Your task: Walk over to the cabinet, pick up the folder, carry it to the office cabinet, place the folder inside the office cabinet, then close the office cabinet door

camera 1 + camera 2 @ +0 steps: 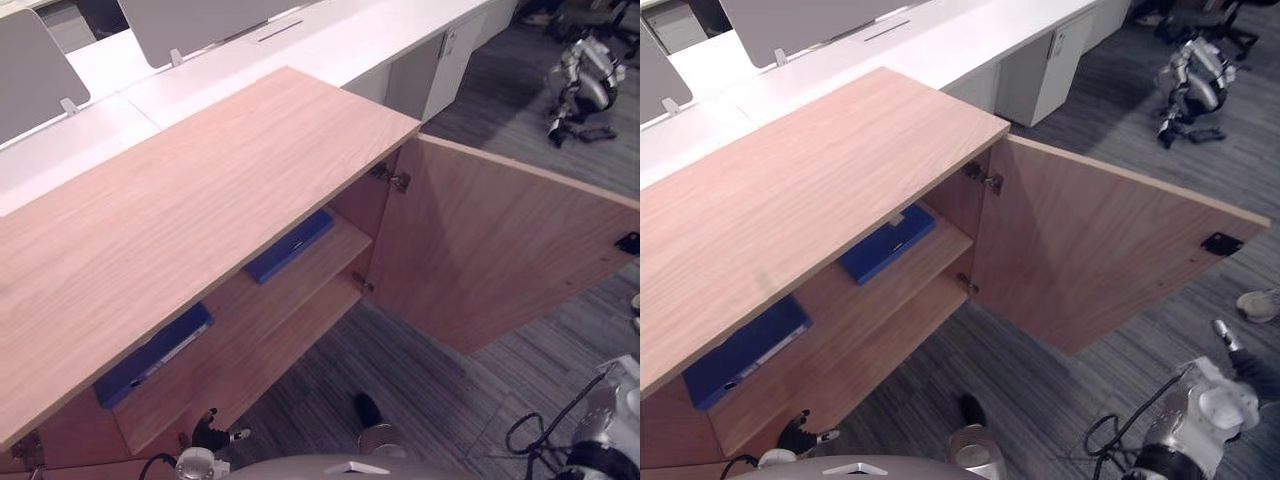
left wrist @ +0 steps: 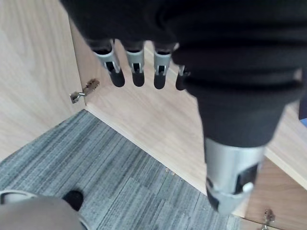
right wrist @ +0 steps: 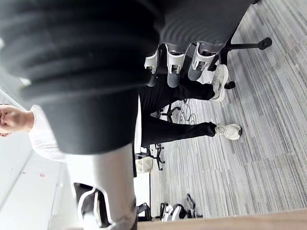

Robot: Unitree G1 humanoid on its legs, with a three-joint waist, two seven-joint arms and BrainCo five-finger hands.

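Two blue folders (image 1: 290,245) lie flat on the upper shelf (image 1: 290,300) inside the office cabinet, well apart, one toward the hinged end and the other (image 1: 155,352) farther along. Which of them is the task's cannot be told. Both are thin, rectangular and smooth-faced, each with a pale strip along one edge.

The office cabinet (image 1: 200,230) has a light wood-grain finish and a flat slab top. Its door (image 1: 500,250) stands wide open on metal hinges (image 1: 395,180), with a small black handle (image 1: 1222,243) near the free edge. The floor (image 1: 430,380) is grey carpet with a striped weave. A smooth white desk (image 1: 350,40) runs behind.

The left hand (image 2: 136,72) hangs before the open cabinet with its fingers straight in a row and its thumb apart, holding nothing. The right hand (image 1: 1210,405) is held out about level beside the door, fingers loose and empty (judged from its own wrist view). A person (image 3: 182,129) in dark trousers and white shoes is in that view.
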